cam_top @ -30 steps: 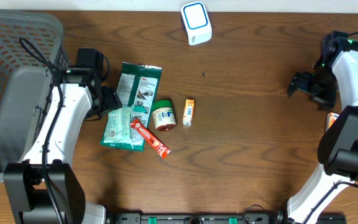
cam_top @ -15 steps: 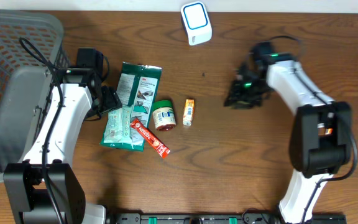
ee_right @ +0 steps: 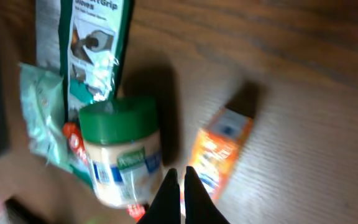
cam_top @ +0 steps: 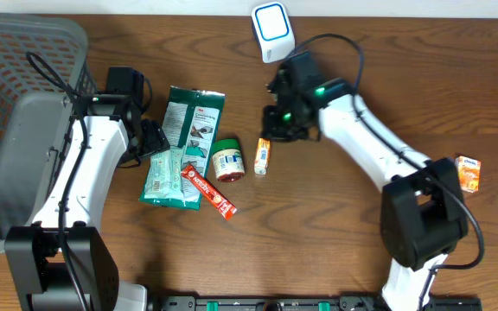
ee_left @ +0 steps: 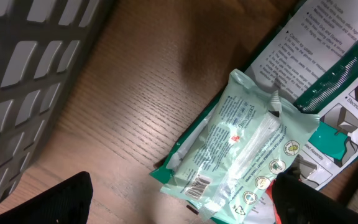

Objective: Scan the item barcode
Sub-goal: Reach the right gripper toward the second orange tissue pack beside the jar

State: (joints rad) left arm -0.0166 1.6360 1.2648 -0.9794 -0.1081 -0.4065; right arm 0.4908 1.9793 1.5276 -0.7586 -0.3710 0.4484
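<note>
Several items lie in a cluster left of centre: a small orange box (cam_top: 264,155), a green-lidded jar (cam_top: 228,160), a red stick pack (cam_top: 207,190), a pale green packet (cam_top: 168,178) and a larger green package (cam_top: 193,119). My right gripper (cam_top: 277,134) hovers just above and to the right of the orange box (ee_right: 219,152), shut and holding nothing; its tips (ee_right: 180,177) sit over the gap between the box and the jar (ee_right: 120,149). My left gripper (cam_top: 150,138) stands open over the pale green packet (ee_left: 247,149), whose barcode faces up. The white scanner (cam_top: 272,30) stands at the back.
A grey basket (cam_top: 20,95) fills the left side, close to the left arm, and its wall (ee_left: 30,62) shows in the left wrist view. A second orange box (cam_top: 468,172) lies at the far right.
My right arm has swung from the far right edge to the item cluster at centre, and its jaws have gone from open to shut. The left arm has not moved.
</note>
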